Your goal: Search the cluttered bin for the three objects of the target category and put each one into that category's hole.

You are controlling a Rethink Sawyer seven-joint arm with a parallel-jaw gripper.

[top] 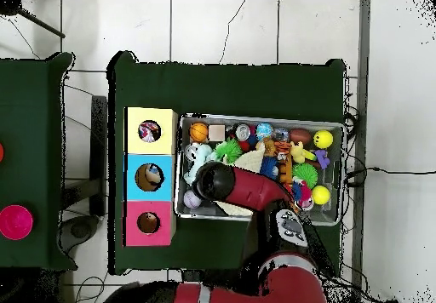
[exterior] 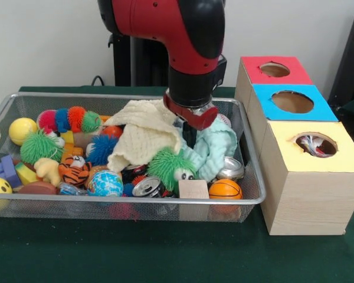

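The wire mesh bin (exterior: 76, 95) is full of toys; it also shows in the overhead view (top: 255, 117). The cream-yellow waffle cloth (exterior: 143, 134) lies bunched in the bin's middle, partly draped over other things. My gripper (exterior: 189, 138) is down in the bin at the cloth's right edge, mostly hidden by the wrist and the cloth. The hole (exterior: 316, 144) in the yellow-topped box shows a stringy white, red and blue toy inside. It shows the same in the overhead view (top: 150, 131). In the overhead view my arm covers the gripper.
A pale mint cloth (exterior: 217, 147) lies right of the gripper. A green spiky ball (exterior: 168, 167), cans (exterior: 146, 187), a wooden block (exterior: 193, 190) and a small basketball (exterior: 225, 189) crowd the bin's front. The blue-topped box (exterior: 292, 102) and the red-topped box (exterior: 275, 69) stand behind the yellow one.
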